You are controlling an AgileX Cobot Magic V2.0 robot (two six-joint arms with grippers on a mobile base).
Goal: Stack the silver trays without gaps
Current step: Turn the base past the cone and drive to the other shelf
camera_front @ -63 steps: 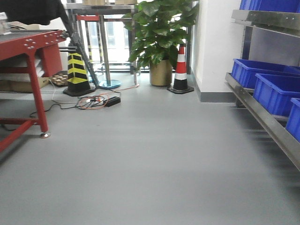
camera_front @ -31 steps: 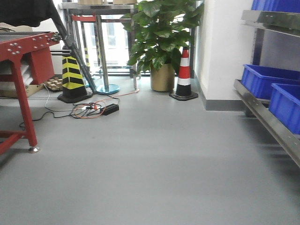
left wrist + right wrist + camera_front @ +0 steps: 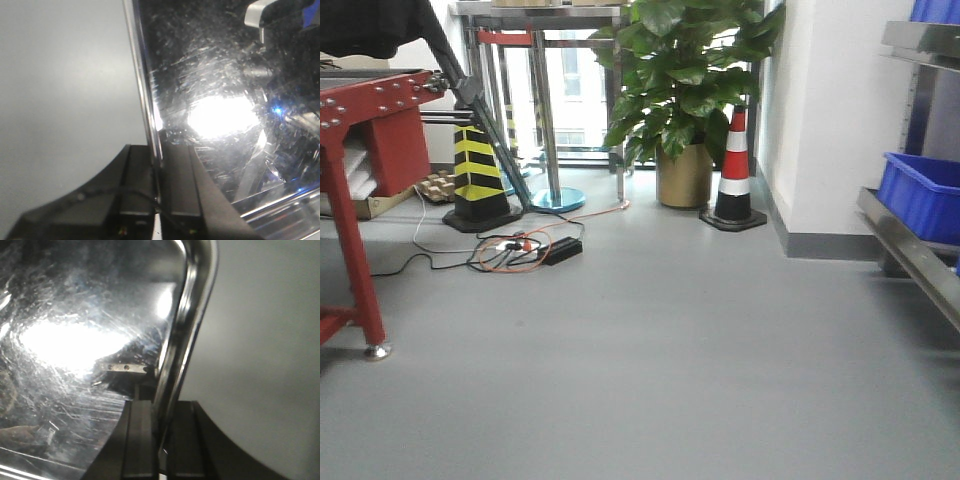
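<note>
In the left wrist view my left gripper [image 3: 156, 152] is shut on the thin left rim of a silver tray [image 3: 225, 115]. Its shiny scratched face fills the right of that view. In the right wrist view my right gripper [image 3: 159, 407] is shut on the rounded right rim of a silver tray [image 3: 75, 340]. That tray's face fills the left of the view. Grey floor lies beyond both rims. Neither the grippers nor any tray show in the front view. I cannot tell whether both grippers hold the same tray.
Ahead is grey floor [image 3: 650, 370]. A red table [image 3: 350, 110] stands at left. A yellow-black cone [image 3: 478, 180] and cables [image 3: 520, 250] lie beyond it. A potted plant [image 3: 685, 90] and a red-white cone [image 3: 733, 175] stand at the back. A steel shelf rail [image 3: 920, 265] with a blue bin [image 3: 920, 195] is at right.
The front view has advanced down the room: the plant and cones look nearer, and the red table and blue bins have slid out toward the frame edges.
</note>
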